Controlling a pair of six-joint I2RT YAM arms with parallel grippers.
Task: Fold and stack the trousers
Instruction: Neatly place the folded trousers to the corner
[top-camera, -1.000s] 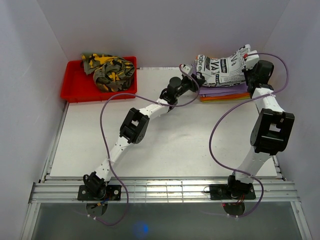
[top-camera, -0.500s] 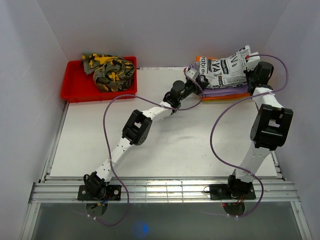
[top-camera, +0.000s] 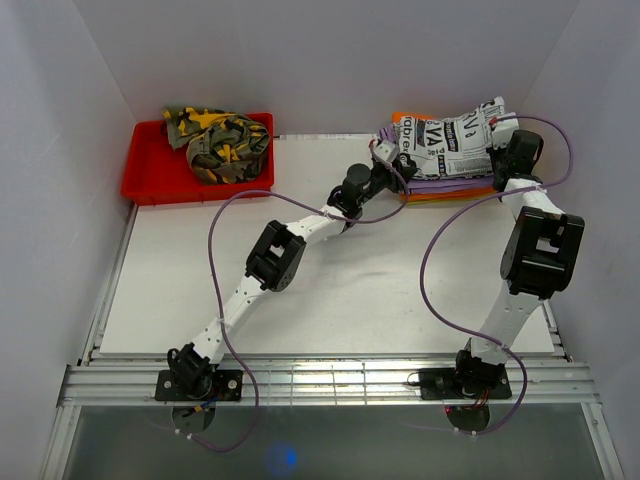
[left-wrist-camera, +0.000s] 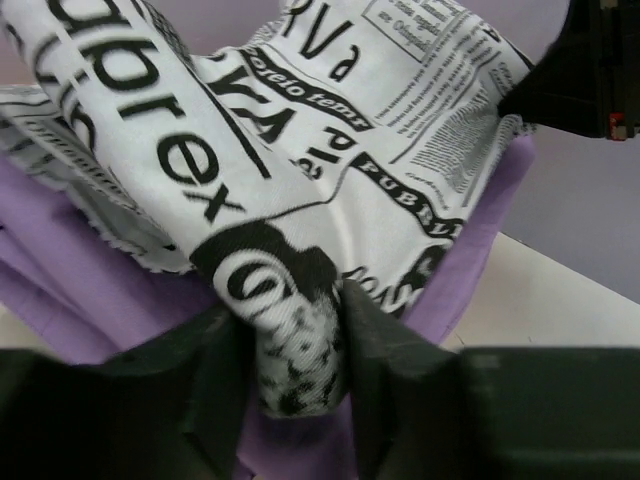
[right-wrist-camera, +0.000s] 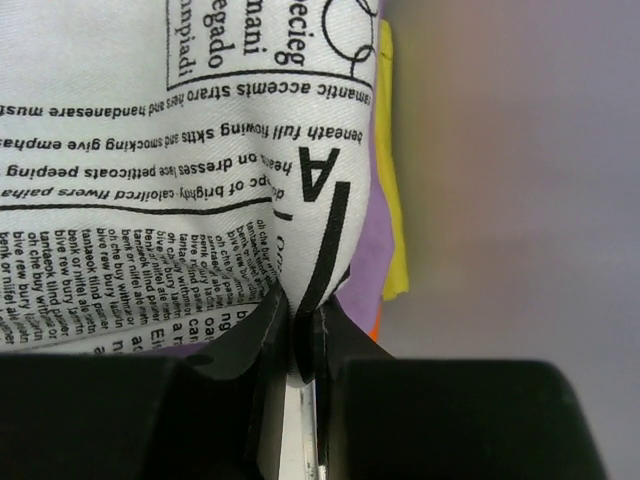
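Pinching crumpled newsprint-patterned trousers (top-camera: 448, 133), the left pincer (left-wrist-camera: 295, 355) and right pincer (right-wrist-camera: 298, 335) hold them over the flat purple stack (top-camera: 445, 186). Cloth sits lower, slightly nearer the front than before

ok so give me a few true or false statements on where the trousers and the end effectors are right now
1. The left end effector and the right end effector each pinch the newspaper-print trousers. True.
2. The red tray holds nothing. False: camouflage trousers lie in it.
3. The newspaper-print trousers sit over a folded pile with purple on top. True.
4. The newspaper-print trousers lie flat at the near edge. False: they are bunched at the far right, over the pile.
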